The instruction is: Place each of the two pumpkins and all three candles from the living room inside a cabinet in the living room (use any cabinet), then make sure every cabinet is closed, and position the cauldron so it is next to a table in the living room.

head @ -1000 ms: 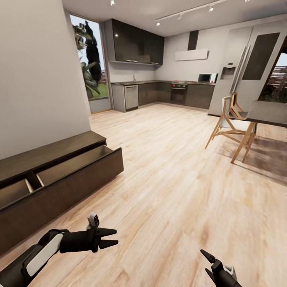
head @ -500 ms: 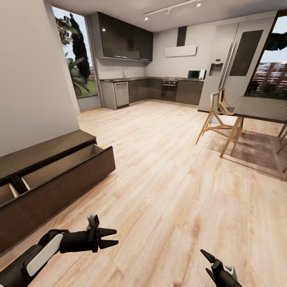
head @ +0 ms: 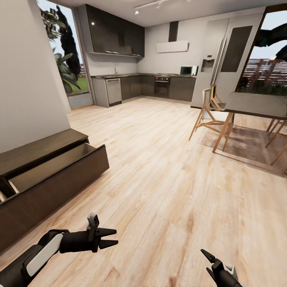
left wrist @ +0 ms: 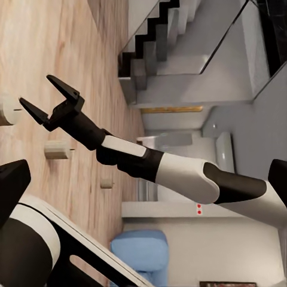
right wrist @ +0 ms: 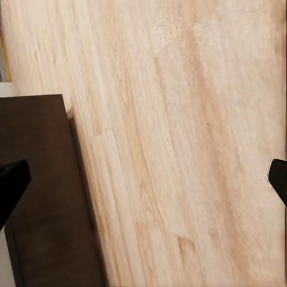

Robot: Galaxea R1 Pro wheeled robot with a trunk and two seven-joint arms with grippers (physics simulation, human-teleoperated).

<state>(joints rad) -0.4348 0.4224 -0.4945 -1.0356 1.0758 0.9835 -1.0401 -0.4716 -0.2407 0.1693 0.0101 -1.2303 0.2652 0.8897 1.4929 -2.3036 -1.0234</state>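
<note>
My left gripper (head: 112, 238): matte black, two pointed tapering fingers, small white/grey knob on top of the wrist. Forearm behind it black w/ a white shell panel. Right gripper (head: 207, 262): black too, sharp-tipped fingers, pale grey bit at the wrist. Seen from left wrist cam, right arm's glossy white shells alternate w/ black joints.

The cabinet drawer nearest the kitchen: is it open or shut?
Open. The drawer stands pulled out from the cabinet, its pale inside showing.

One cabinet (head: 48, 175), three candles (left wrist: 58, 149) on the floor, two empty grippers (head: 113, 237), one dining table (head: 255, 104).
</note>
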